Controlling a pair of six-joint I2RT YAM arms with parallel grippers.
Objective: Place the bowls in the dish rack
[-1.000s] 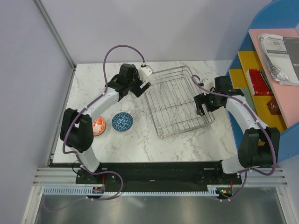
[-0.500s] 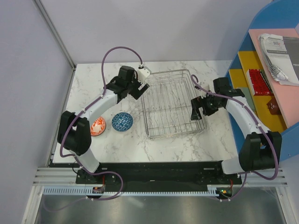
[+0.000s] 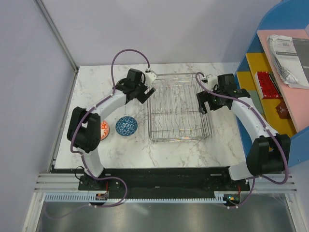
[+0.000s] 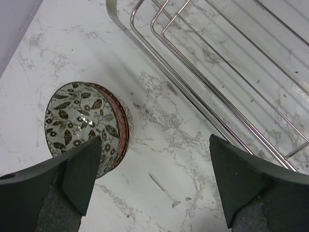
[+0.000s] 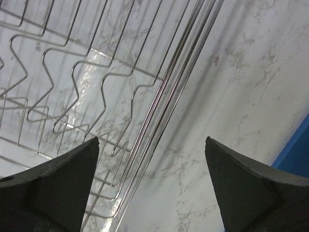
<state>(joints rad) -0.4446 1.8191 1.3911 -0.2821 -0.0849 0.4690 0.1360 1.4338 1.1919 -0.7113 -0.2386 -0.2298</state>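
The dish rack (image 3: 179,138) is a silver wire rack standing square on the marble table, with nothing in it. My left gripper (image 3: 146,93) hangs open beside its far left rim (image 4: 159,63). In the left wrist view the gripper (image 4: 154,145) is over bare marble, with a grey-black leaf-patterned bowl (image 4: 84,121) just by its left finger. My right gripper (image 3: 202,103) is open above the rack's right rim (image 5: 166,94), straddling it with nothing held (image 5: 152,145). A blue patterned bowl (image 3: 126,125) and an orange-red bowl (image 3: 104,129), half hidden by the left arm, sit left of the rack.
A blue shelf unit (image 3: 270,63) with papers and a red box stands against the table's right side. A purple wall (image 3: 29,96) bounds the left edge. Both arm bases sit at the near edge.
The dish rack has swung from a slant to sit square with the table, its near end shifting left. My right gripper moved left and farther back beside it. The bowls stayed put.
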